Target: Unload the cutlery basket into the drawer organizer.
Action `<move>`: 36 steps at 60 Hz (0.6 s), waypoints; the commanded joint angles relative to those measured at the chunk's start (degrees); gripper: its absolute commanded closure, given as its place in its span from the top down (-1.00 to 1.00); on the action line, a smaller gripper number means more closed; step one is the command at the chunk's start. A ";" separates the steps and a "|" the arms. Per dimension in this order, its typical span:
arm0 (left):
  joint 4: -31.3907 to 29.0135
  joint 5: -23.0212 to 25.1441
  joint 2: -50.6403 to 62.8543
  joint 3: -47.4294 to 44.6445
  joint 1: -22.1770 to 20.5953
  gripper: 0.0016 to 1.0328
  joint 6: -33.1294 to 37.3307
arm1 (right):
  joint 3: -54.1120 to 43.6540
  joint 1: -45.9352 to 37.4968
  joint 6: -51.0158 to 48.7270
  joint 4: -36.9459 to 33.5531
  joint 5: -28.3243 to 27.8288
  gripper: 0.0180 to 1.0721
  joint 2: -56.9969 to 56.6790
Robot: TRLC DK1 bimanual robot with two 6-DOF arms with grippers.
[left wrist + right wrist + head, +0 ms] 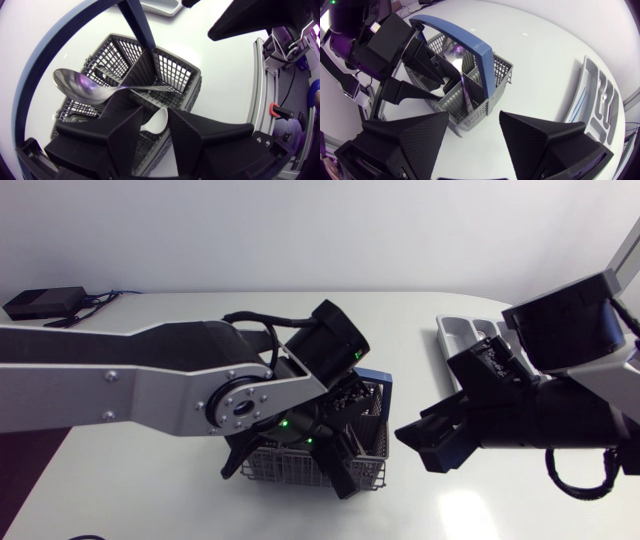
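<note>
Left tool (156,107) sits in basket (175,70); spoon (75,85) leaning beyond the fingers (125,110).

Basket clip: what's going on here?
The left pincer is down over the basket, open, with a white spoon below its gap and a metal spoon leaning on the divider. The right pincer hovers open beside the basket. No cutlery is gripped. The organizer lies farther right, apart.

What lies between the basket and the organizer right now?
Bare table between basket and organizer, per right wrist view; the right gripper hangs over it in head view.
</note>
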 commanded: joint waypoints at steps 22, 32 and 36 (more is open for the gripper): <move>-9.24 0.07 3.62 5.99 1.77 -0.53 -0.21 | -1.87 0.35 -0.43 0.66 -0.41 0.44 0.58; -10.56 0.07 3.53 6.43 1.77 -0.53 -0.21 | -2.05 0.44 -0.52 0.66 -0.41 0.44 0.58; -10.74 -0.20 3.62 6.25 1.77 -0.53 -0.12 | -2.13 0.53 -0.61 0.66 -0.41 0.44 0.50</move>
